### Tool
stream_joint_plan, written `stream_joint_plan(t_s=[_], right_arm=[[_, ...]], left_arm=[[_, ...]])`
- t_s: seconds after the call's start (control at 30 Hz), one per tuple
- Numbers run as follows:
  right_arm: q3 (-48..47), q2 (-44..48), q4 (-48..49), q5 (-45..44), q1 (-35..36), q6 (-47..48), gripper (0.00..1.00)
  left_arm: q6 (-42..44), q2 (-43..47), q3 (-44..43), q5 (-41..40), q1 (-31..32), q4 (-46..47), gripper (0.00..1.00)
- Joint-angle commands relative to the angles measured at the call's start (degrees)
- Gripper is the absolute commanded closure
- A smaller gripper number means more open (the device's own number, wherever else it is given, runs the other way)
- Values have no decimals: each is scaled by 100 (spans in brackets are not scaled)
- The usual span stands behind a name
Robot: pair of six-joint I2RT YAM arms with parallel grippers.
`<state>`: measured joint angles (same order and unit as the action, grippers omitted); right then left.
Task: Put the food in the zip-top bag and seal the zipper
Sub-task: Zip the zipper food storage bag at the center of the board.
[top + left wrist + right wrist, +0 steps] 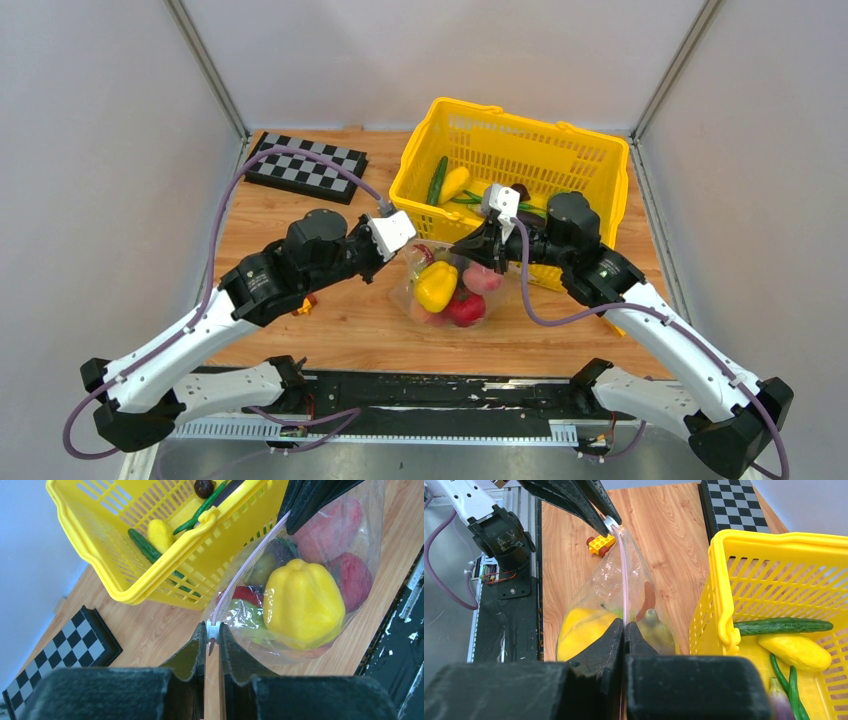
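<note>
Status: food is in the bag (599,587). Through the film I see a yellow pepper (302,602), red and pink round pieces and something green. The bag hangs stretched between my two grippers in front of the basket (520,125), its bottom at or just above the table (664,525).

Left gripper (212,631): clenched on the white slider (611,524) at one end of the zipper (623,570).
Right gripper (624,627): clenched on the zipper's other end.

Between them the pink strip reads as one thin taut line, with no gap visible. Judgement: loading is done and the seal is closed or nearly so; I cannot confirm the last stretch inside my right fingers. Left to do: verify, set down, release.

A cucumber and a yellow squash lie in the basket; I cannot tell whether they belong to the job.

Writing: none legible on bag, basket or the orange block (601,543).
</note>
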<state>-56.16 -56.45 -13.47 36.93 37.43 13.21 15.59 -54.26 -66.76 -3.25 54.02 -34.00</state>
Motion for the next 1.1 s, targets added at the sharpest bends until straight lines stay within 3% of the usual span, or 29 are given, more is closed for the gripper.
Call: stream_joint_plan(t_s=[0.0,0.1,0.37,1.07], right_arm=[[-58,210,243,26,-24,-10,100],[-53,196,254,43,-22,-19,100],[-53,203,233,79,-21,-2,100],[-31,192,251,14,-20,-7,100]], left_arm=[[-257,-50,-204,164,-71,-48,84],[-326,-84,-284,481,-68,101,80],[-212,-292,-479,695,-84,-15,93],[-55,-80,-426,-119,-148,-443,95]])
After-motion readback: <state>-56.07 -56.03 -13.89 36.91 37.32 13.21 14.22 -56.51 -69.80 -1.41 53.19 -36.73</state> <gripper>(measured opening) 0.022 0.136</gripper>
